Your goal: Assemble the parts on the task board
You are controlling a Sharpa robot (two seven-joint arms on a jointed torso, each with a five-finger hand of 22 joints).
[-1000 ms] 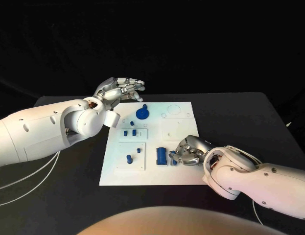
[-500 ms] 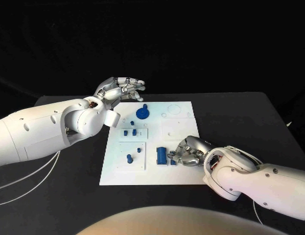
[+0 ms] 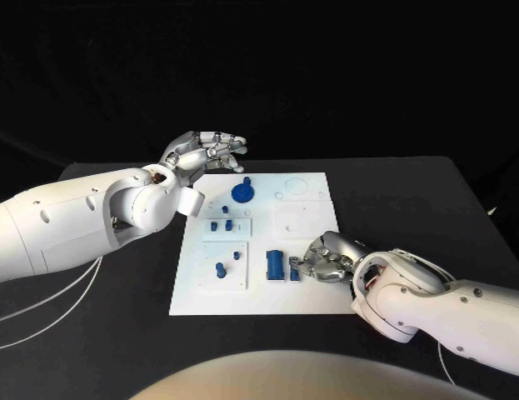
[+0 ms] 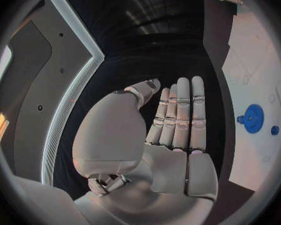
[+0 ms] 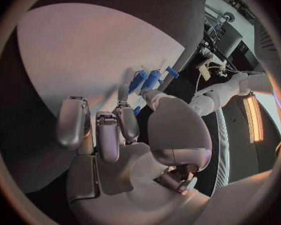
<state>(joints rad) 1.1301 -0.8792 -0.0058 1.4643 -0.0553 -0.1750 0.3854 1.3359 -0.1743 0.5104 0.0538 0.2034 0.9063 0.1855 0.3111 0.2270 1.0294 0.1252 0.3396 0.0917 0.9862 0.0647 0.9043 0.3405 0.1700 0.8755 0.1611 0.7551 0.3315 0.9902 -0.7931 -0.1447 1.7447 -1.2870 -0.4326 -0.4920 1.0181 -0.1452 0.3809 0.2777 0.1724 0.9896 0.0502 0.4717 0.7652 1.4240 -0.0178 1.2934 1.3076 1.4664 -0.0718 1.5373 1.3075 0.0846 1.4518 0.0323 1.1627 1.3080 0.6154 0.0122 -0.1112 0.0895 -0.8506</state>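
Two hands work apart: the right hand (image 3: 326, 259) curls its fingers, raised near a blue part (image 3: 294, 268) on the task board (image 3: 301, 223), grip unclear; the left hand (image 3: 202, 152) hovers empty, fingers straight.

White task board (image 3: 307, 287) lies flat, small blue parts (image 3: 275, 263) on it.

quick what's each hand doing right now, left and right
Left hand: holds nothing, raised beyond the task board, fingers straight, side by side.
Right hand: raised above the board near a blue part; grip cannot be told.
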